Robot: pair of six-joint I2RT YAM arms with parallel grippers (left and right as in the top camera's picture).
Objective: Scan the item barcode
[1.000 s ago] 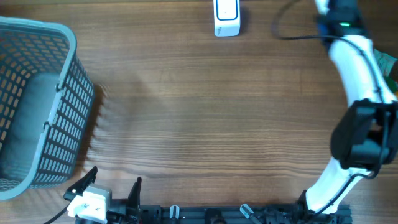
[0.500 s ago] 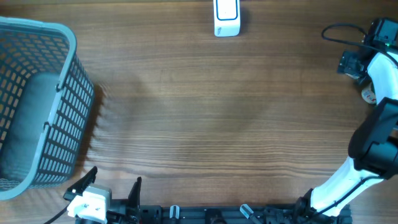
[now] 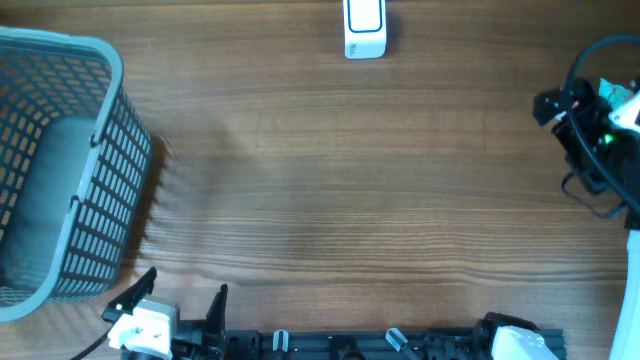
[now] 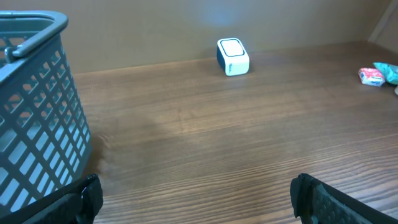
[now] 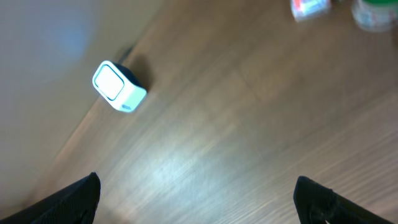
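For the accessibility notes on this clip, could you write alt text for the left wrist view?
A white scanner sits at the far edge of a wooden table, seen between the open, empty fingers of the left gripper. A grey mesh basket stands at the left, and small packets lie at the far right.

A grey plastic basket [image 3: 118,205] stands on the wooden table [image 3: 330,200].
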